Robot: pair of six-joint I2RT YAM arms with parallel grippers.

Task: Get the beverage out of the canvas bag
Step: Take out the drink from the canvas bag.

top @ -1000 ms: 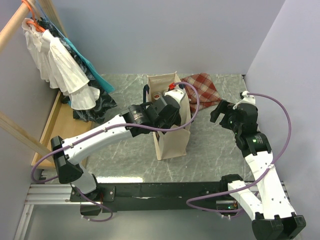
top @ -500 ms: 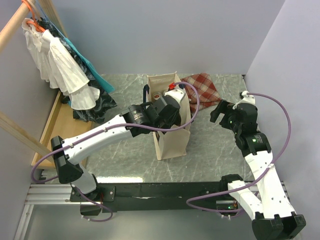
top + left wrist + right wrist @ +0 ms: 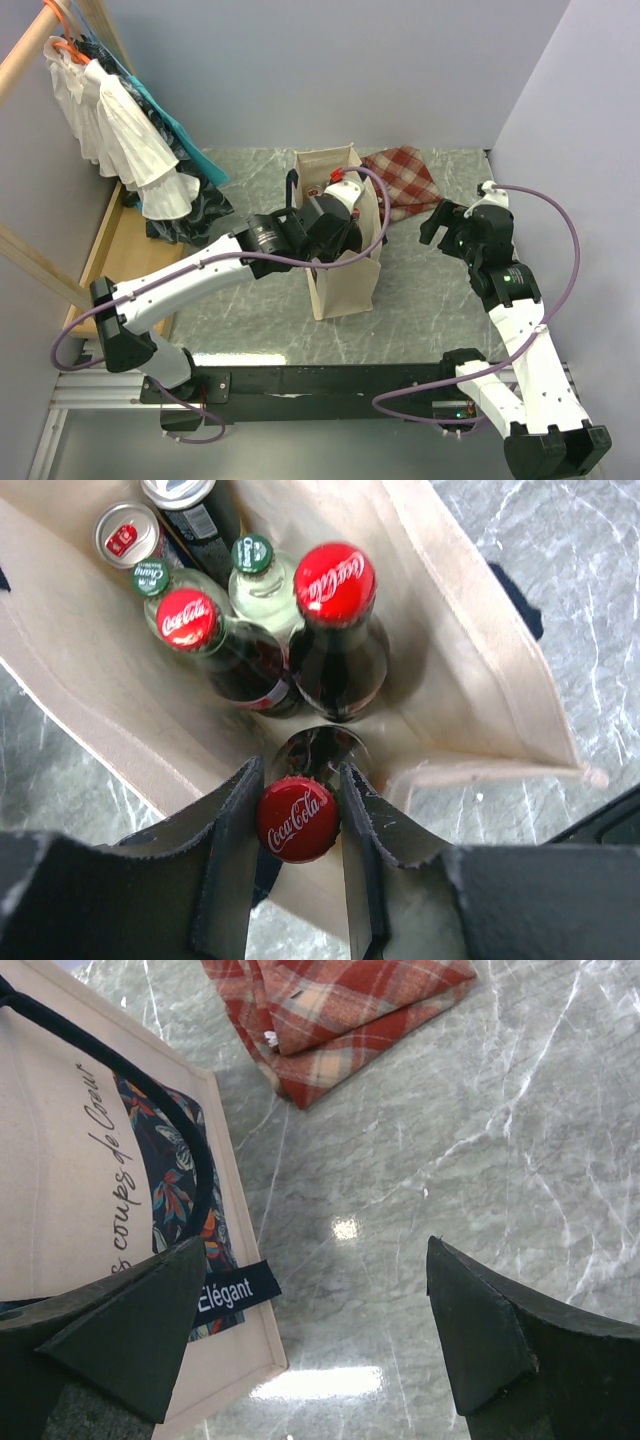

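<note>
Coca-Cola bottle (image 3: pixel 297 820) stands inside the open canvas bag (image 3: pixel 470 660) at one narrow end, its capped neck pinched by the left gripper (image 3: pixel 298 780). Bag upright on the marble table (image 3: pixel 480 1140). Right gripper (image 3: pixel 316 1250) spread wide and empty beside the bag's printed side, near the checked cloth (image 3: pixel 340 1010).

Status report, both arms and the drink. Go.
Left fingers shut on red-capped cola bottle at the neck. Right fingers open beside the canvas bag. Bottle not yet out of bag. Second cola bottle close alongside.
</note>
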